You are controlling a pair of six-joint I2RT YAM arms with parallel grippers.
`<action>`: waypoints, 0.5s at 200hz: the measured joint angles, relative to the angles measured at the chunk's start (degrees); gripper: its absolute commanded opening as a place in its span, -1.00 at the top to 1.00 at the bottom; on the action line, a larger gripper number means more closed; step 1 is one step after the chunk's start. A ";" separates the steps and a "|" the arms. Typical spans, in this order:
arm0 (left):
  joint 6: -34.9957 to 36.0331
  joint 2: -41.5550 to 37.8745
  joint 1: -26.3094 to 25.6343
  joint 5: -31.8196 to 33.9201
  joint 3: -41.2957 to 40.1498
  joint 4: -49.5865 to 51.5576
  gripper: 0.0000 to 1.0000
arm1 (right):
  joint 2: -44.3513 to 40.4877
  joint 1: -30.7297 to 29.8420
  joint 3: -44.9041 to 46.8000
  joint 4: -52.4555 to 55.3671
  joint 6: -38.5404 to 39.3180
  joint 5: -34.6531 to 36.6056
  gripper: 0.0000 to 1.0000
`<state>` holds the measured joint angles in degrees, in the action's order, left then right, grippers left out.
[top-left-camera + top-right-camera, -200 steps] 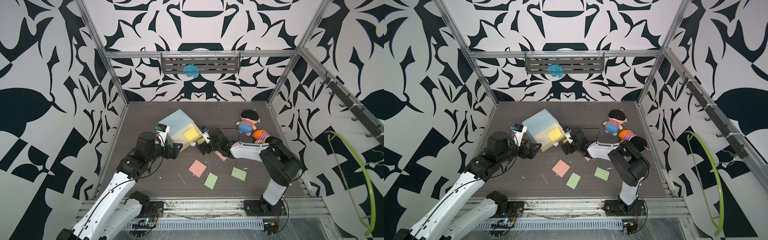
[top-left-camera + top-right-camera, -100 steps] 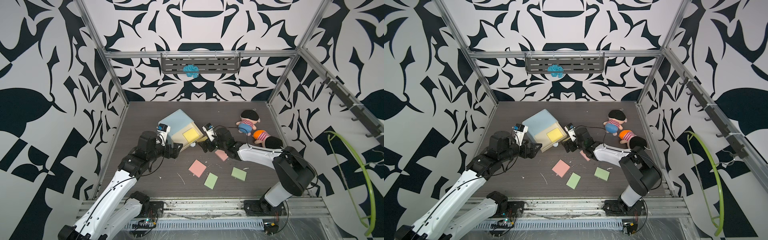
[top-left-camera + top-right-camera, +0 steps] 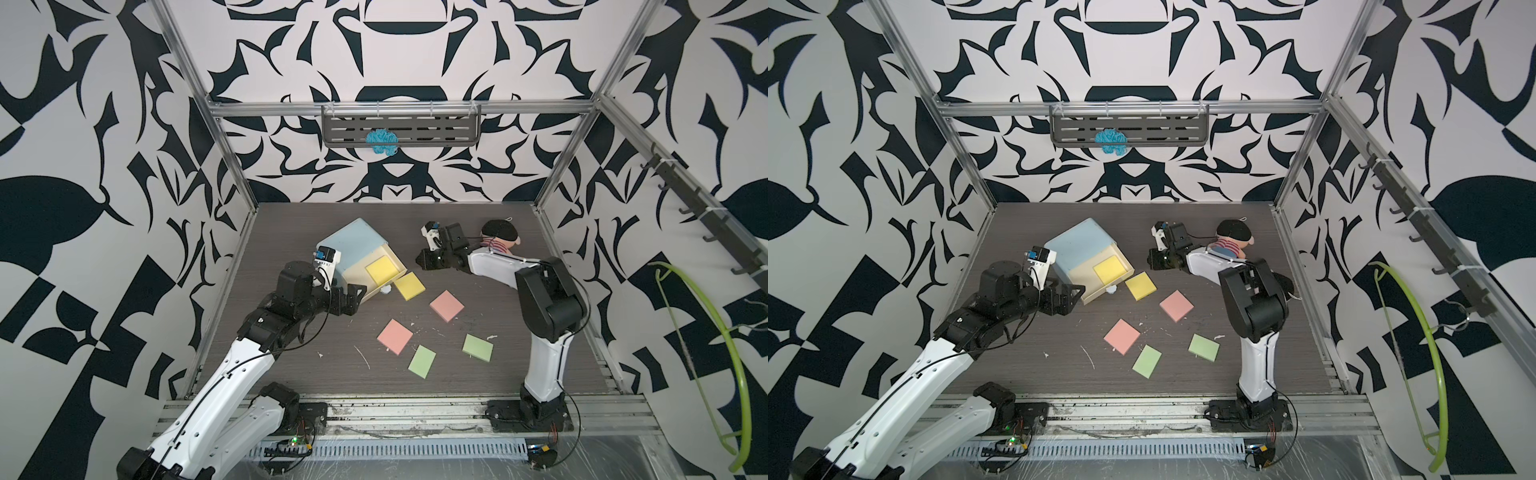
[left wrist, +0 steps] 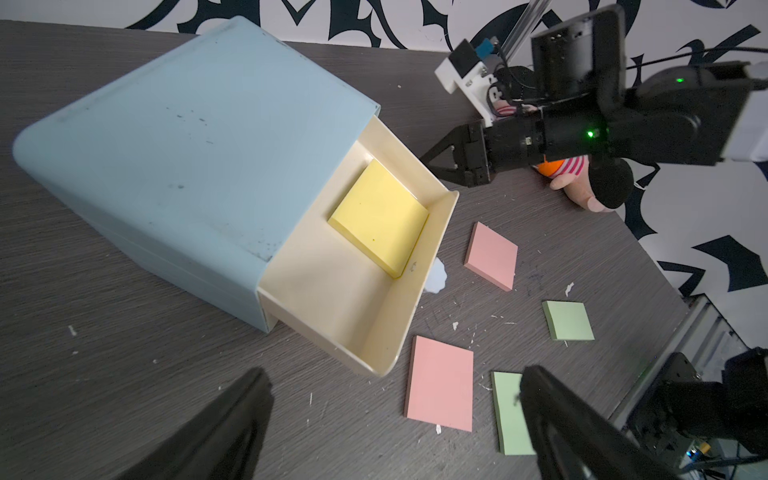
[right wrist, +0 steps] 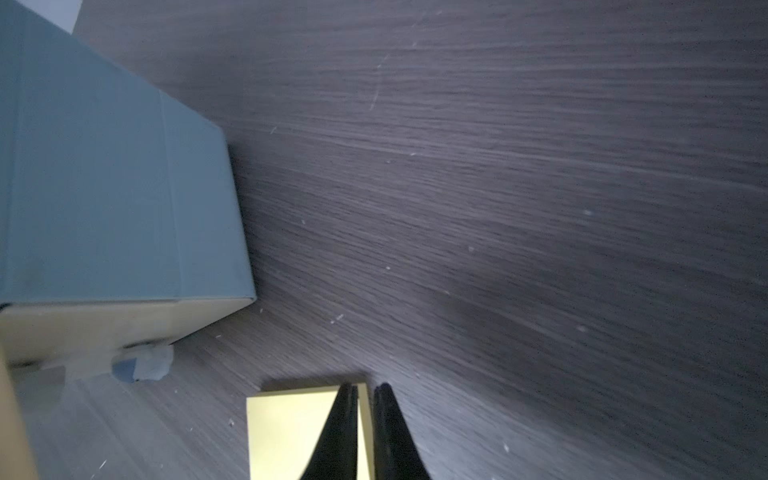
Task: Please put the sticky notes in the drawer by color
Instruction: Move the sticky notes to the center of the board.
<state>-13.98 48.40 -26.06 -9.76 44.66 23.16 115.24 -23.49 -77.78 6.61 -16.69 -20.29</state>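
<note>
Evidently the right gripper (image 3: 420, 261) was clenched on nothing beside the drawer (image 3: 353, 245), whose open top tray (image 3: 358, 275) held one yellow pad (image 3: 381, 269). The left gripper (image 3: 352, 294) gaped near the tray's front corner. A second yellow pad (image 3: 409, 286), pink pads (image 3: 446, 305) and green pads (image 3: 478, 348) lay on the table (image 3: 457, 374).

Table (image 3: 399, 222): dark wood grain.
Drawer chest (image 3: 353, 245): set askew toward the far left corner.
Yellow pad (image 3: 409, 286): laid just beside the chest's front.
Far pink pad (image 3: 446, 305), near pink pad (image 3: 395, 336): laid apart mid-table.
Left green pad (image 3: 422, 361), right green pad (image 3: 478, 348): laid toward the near edge.
Plush doll (image 3: 500, 235): laid by the far right corner.
Paper scraps (image 3: 362, 356): scattered among the pads.
</note>
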 measured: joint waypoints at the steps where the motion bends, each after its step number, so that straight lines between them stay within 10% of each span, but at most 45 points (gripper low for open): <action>1: -0.02 -0.02 0.00 0.02 0.00 0.00 -0.99 | 0.20 -0.02 -0.37 0.20 0.02 -0.11 0.74; 100: -1.03 -3.41 0.00 1.16 0.00 1.49 -0.99 | 12.94 -3.61 -14.32 16.39 1.77 -12.41 0.74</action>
<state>-15.00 44.99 -26.06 -8.60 44.66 24.64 128.18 -27.09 -92.09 23.00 -14.92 -32.71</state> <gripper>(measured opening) 0.993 0.130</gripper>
